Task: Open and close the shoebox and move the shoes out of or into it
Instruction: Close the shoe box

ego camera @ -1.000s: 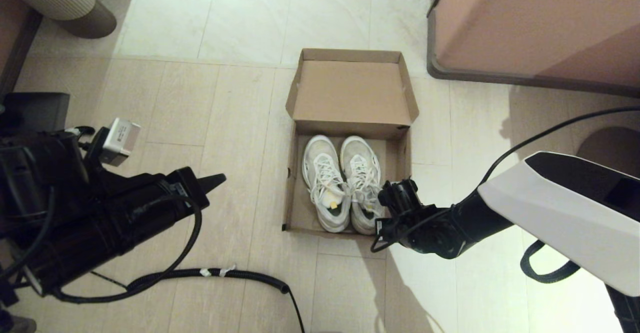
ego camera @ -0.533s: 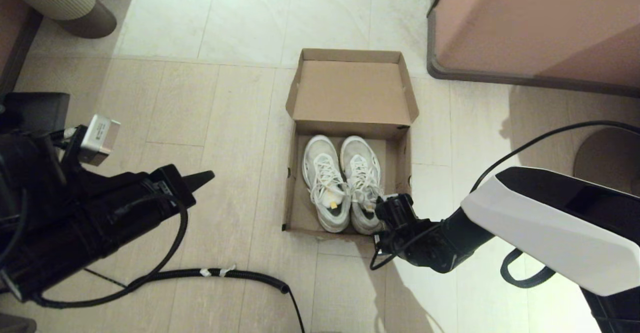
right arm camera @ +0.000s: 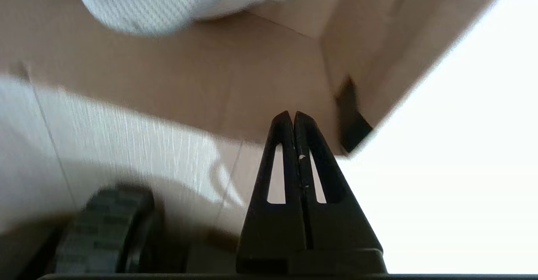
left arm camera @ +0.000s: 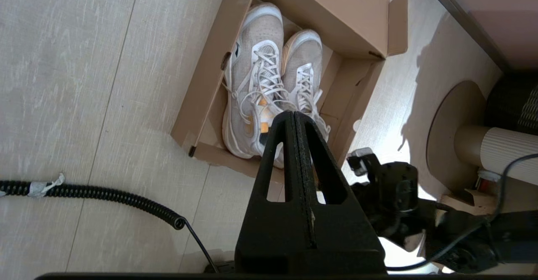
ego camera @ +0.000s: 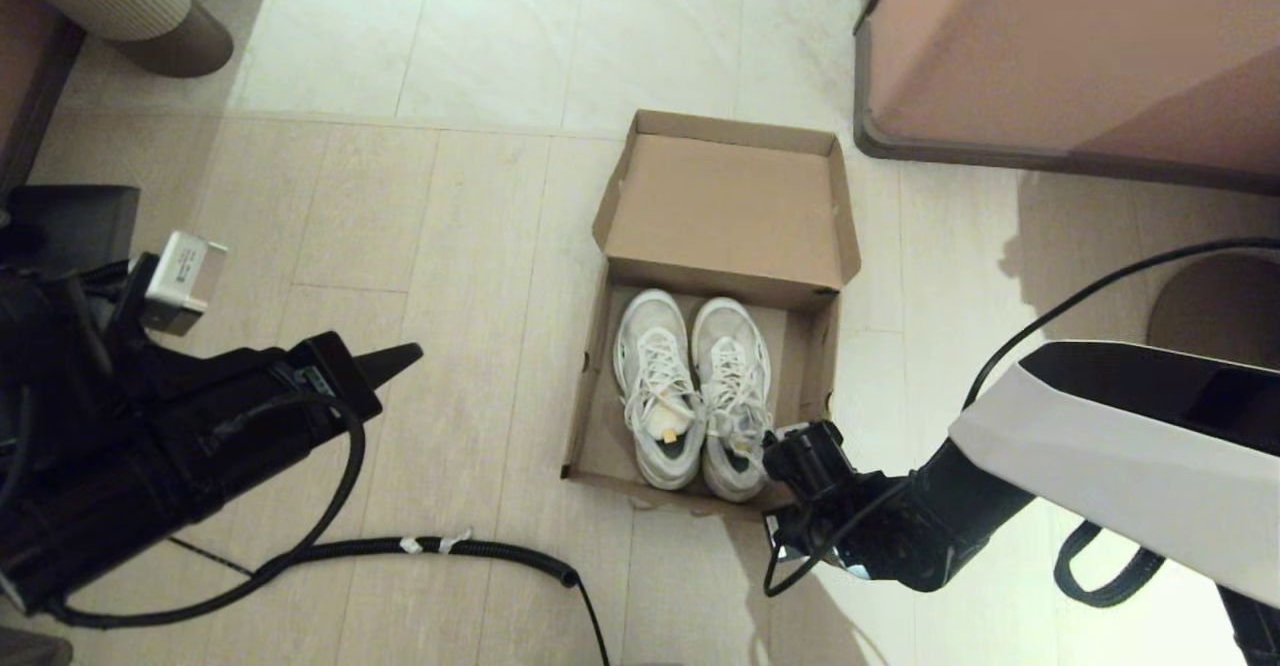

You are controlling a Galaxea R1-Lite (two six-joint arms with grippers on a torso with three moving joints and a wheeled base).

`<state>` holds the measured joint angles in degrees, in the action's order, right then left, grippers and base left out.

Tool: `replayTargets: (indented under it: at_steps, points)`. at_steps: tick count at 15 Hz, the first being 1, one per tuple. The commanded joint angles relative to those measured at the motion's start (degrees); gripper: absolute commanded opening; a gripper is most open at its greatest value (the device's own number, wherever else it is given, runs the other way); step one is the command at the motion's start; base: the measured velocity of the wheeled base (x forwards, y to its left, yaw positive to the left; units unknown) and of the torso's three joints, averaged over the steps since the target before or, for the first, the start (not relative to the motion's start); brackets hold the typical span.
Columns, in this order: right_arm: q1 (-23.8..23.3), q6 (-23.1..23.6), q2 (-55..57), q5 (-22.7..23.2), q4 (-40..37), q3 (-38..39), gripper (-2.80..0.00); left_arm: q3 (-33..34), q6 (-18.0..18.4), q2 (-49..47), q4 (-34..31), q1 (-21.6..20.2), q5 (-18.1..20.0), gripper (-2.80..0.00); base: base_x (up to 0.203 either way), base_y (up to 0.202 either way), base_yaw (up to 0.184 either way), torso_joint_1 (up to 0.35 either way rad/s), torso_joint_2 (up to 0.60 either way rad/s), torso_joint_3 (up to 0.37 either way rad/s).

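An open brown cardboard shoebox sits on the floor, lid flapped back. Inside it, my pair of white lace-up shoes lie side by side, toes toward the lid.

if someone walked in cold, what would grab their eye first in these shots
Most likely the open shoebox on the floor at the centre, its lid flap thrown back and the white shoes lying side by side inside, toes toward the lid. Next, the right hand, shut, sits at the box's near right corner beside the right shoe. The left hand, shut too, hangs off to the left, well away from the box.
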<state>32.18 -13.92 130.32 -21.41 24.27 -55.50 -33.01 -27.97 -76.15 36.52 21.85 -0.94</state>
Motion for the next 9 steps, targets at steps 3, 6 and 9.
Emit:
replayTargets:
  at_steps: [3, 6, 9]
  points:
    - [0.5, 2.6, -8.1, 1.2, -1.1, -4.4, -2.80, 0.2, -0.2, 0.5, 0.2, 0.0, -0.2, -2.80, 0.000, 0.000, 0.000, 0.000, 0.00, 0.000]
    - [3.5, 3.7, -9.9, 1.7, -6.8, -13.2, -2.80, 0.2, -0.3, 0.1, 0.3, 0.0, 0.2, -2.80, 0.000, 0.000, 0.000, 0.000, 0.00, 0.000]
    - [7.2, 3.4, -3.2, 1.8, -7.9, -25.4, -2.80, -1.1, -0.3, -0.4, 0.3, 0.0, 0.6, -2.80, 0.000, 0.000, 0.000, 0.000, 0.00, 0.000]
